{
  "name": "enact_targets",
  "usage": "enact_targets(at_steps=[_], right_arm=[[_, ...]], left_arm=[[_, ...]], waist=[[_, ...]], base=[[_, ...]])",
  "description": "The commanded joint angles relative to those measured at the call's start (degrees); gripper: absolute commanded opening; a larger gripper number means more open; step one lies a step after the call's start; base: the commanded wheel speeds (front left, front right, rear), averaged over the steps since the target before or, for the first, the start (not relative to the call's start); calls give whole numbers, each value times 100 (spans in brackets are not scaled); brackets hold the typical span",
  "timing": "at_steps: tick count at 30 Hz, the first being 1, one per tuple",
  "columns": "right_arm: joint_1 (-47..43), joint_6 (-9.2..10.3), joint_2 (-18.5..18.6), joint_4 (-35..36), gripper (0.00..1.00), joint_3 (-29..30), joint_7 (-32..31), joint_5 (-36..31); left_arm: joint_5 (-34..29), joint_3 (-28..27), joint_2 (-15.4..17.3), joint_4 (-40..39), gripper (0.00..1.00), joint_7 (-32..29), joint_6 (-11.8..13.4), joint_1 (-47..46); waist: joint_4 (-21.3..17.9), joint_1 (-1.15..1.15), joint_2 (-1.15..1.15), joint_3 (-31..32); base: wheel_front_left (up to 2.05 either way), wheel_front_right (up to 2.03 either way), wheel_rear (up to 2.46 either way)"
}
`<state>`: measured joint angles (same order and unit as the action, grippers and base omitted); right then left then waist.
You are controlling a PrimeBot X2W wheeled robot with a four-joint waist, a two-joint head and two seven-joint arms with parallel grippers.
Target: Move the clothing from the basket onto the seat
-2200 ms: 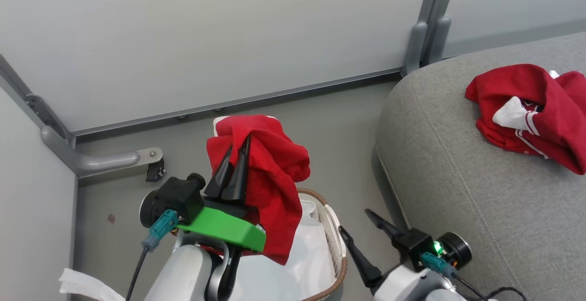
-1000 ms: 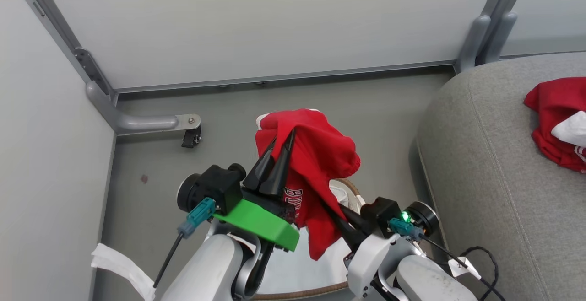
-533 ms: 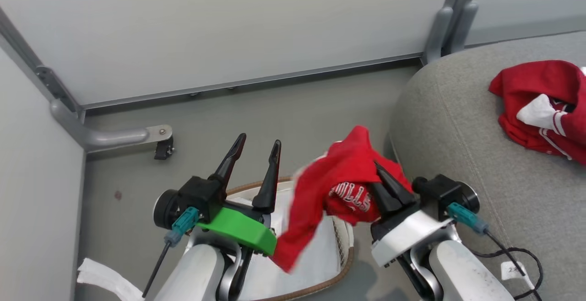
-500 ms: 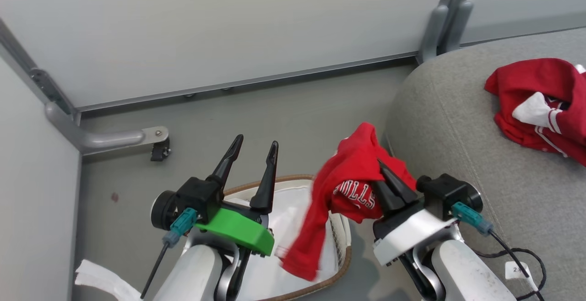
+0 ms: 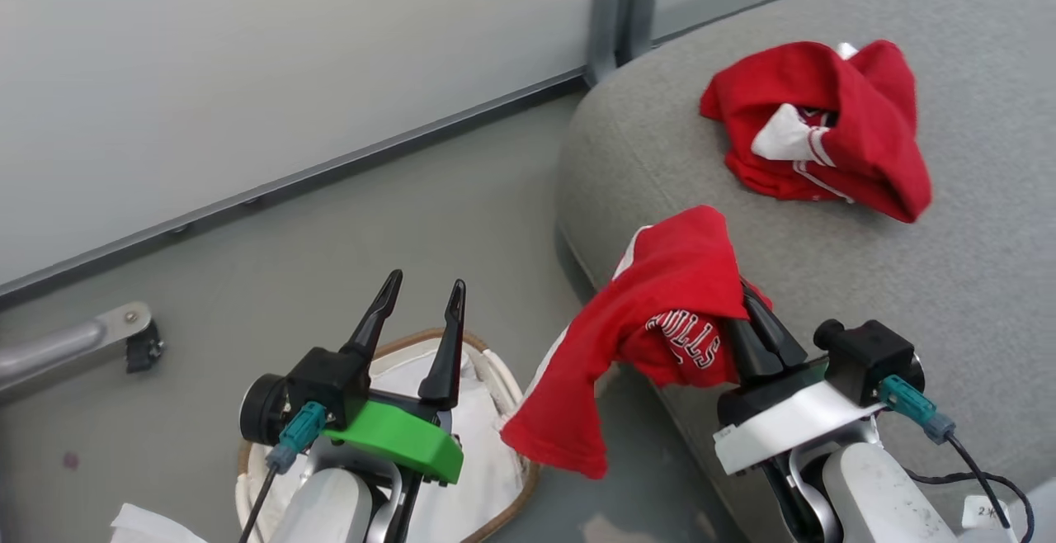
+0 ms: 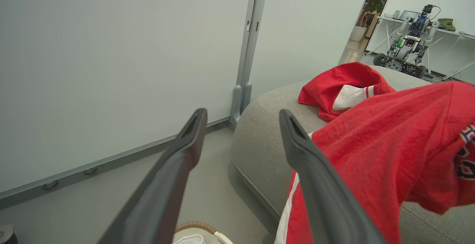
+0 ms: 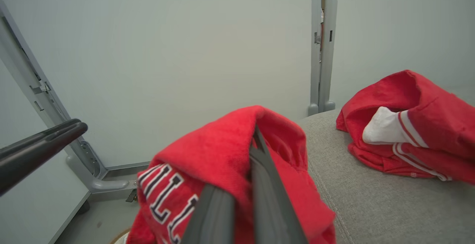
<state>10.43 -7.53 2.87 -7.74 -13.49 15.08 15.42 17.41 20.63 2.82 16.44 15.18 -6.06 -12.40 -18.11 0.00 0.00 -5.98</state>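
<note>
My right gripper (image 5: 749, 299) is shut on a red garment (image 5: 660, 312) with white lettering, held up over the near left edge of the grey seat (image 5: 949, 279). Its loose end hangs down beside the basket (image 5: 520, 485). In the right wrist view the cloth (image 7: 215, 155) drapes over my closed fingers (image 7: 267, 184). A second piece of red clothing (image 5: 825, 130) with white panels lies bunched on the seat. My left gripper (image 5: 422, 280) stands open and empty above the basket, whose white liner (image 5: 487, 436) shows. The left wrist view has the held garment (image 6: 389, 155) to the right of my open fingers (image 6: 178, 158).
A grey partition wall with a metal post (image 5: 619, 7) runs behind the seat. A metal foot with a castor (image 5: 136, 341) sits on the floor at the left. A black cable (image 5: 973, 477) trails by my right arm. Another robot (image 6: 408, 43) stands far off.
The left gripper let go of the red garment and opened. The right gripper closed on it and carried it right, over the seat's edge. The head camera turned to the right.
</note>
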Motion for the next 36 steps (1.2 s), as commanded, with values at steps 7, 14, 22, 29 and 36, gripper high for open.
enact_targets(at_steps=[7, 14, 22, 29, 36], right_arm=[[-216, 8, 15, 326, 0, 640, 12, -120], [-309, 7, 10, 743, 0, 1416, 13, -354], [714, 8, 398, 910, 0, 1921, 13, -984], [2329, 7, 1278, 283, 0, 1877, 12, -1256], [3753, 8, 1943, -869, 0, 2012, 13, -1516]], left_arm=[[-42, 208, 28, 111, 100, -5, -88, -168], [30, 511, 27, 330, 100, -6, -134, -407], [-196, 570, 57, 417, 100, -5, -147, -538], [-288, 534, 256, 253, 100, -5, -150, -611], [-278, 784, 401, 123, 100, -6, -150, -939]], waist=[[-1245, 0, 0, -238], [-1315, 0, 0, -441], [-1313, 0, 0, -843], [-1264, 0, 0, -1299], [-771, 0, 0, -1883]], base=[[0, 0, 0], [0, 0, 0], [0, 0, 0], [0, 0, 0], [0, 0, 0]])
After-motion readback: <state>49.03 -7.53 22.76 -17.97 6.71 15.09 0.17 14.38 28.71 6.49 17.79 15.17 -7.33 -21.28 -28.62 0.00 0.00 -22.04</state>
